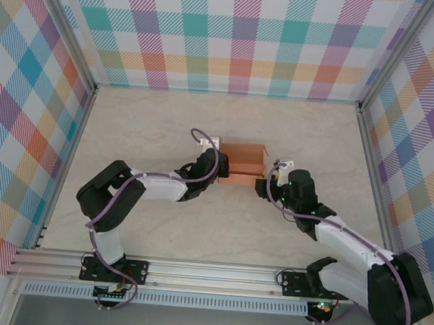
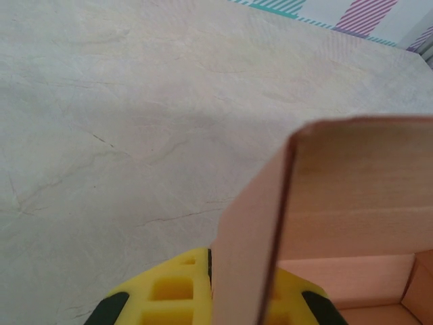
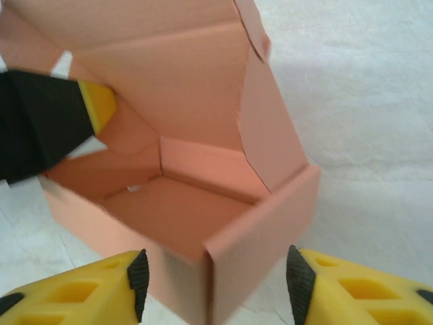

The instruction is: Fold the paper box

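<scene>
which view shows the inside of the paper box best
Right wrist: the paper box sits close with its open top toward the camera, floor and inner walls plain. Left wrist catches one side wall edge-on. Top external has it small, from above.

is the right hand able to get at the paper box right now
Likely yes: the right hand is open, and a corner of the paper box sits between its fingers with nothing blocking.
</scene>
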`<state>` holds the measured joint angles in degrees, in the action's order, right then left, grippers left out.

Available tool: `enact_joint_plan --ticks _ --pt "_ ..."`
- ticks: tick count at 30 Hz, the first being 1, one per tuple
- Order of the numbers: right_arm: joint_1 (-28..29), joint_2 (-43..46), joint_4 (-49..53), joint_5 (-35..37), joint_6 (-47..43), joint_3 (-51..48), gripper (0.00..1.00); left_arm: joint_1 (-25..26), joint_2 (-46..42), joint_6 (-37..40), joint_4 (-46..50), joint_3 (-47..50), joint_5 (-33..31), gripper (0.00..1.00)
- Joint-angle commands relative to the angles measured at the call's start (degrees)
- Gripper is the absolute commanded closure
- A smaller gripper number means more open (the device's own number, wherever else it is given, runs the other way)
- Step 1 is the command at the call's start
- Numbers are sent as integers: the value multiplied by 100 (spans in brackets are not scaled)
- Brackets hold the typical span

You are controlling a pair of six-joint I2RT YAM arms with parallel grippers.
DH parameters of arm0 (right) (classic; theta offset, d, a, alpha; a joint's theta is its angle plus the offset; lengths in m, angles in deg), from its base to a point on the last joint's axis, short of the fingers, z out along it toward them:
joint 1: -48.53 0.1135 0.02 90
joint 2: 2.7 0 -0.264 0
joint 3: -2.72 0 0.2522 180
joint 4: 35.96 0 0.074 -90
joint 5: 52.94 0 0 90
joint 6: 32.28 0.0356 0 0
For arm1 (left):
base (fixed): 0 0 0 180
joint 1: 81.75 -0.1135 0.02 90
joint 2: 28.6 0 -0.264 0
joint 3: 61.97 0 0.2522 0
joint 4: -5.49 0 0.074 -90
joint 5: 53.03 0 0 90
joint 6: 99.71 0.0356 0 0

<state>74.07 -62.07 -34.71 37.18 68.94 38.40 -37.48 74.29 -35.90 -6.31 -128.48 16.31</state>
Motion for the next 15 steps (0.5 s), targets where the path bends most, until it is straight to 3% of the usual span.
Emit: enact_joint_plan --ticks 1,5,9,12,15 --pt "-456 290 -389 -605 -150 -296 35 -132 -181 250 323 -60 -89 99" --pt "-912 116 -713 -1674 -262 -194 24 -254 -260 536 357 -60 -95 99" --pt "-1077 -841 -1359 -2995 -817 189 16 -471 -408 751 475 -35 177 99" --pt "-1099 -1617 -2088 -3386 -1216 446 14 -605 -461 942 655 -82 482 99" --pt "-1138 -2239 -1983 -3804 -1561 1015 14 -755 -586 1006 978 -121 734 100"
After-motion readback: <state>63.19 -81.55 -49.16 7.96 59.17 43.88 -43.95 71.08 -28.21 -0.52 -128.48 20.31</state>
